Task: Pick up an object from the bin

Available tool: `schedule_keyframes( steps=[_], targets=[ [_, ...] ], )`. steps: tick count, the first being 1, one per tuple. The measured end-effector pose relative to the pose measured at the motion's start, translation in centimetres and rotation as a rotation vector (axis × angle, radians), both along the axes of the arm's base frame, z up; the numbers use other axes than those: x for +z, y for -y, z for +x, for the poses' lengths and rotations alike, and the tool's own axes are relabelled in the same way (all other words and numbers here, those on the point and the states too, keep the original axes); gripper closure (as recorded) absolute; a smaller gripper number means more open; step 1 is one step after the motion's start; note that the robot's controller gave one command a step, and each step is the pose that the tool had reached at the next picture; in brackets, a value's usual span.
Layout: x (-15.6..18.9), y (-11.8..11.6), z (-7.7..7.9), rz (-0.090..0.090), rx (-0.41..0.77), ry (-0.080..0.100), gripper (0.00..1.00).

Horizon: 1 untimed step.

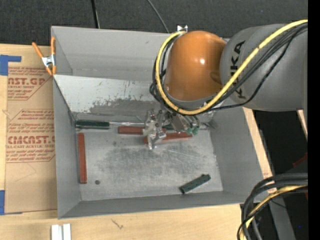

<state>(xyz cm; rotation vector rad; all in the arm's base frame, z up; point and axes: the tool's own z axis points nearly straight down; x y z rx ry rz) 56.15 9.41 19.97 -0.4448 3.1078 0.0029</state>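
**Risk: double catch or end-only grip among close-lying sticks**

The gripper [153, 138] is seen low over the middle of the grey metal bin [65, 149]. A red-brown flat stick [176, 136] lies touching or just beside it on the arm's side. A second red-brown stick [131, 130] lies just beside it on the other side. Whether the jaws are open, closed or gripping sth can't be told from above.

Risks, as judged:
- With both sticks so near, two may be caught at once.
- One stick may be nudged off and clipped at its end only, so it would swing or drop when lifted.
- Thin flat sticks on the bin floor may be scraped over, not gripped.

Count:
- Red-brown sticks: 3, incl. a third red-brown stick [81, 157] along the left wall.
- Dark green sticks: 2, i.e. a dark green stick [92, 125] at back left and another dark green stick [195, 183] at front right, well apart from the gripper.
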Motion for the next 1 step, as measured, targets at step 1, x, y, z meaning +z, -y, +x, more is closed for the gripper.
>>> schedule_keyframes(
  steps=[1],
  targets=[
    [3.74,0.59,-0.35,-0.002,0.085,-0.004,1.00]
  ],
)
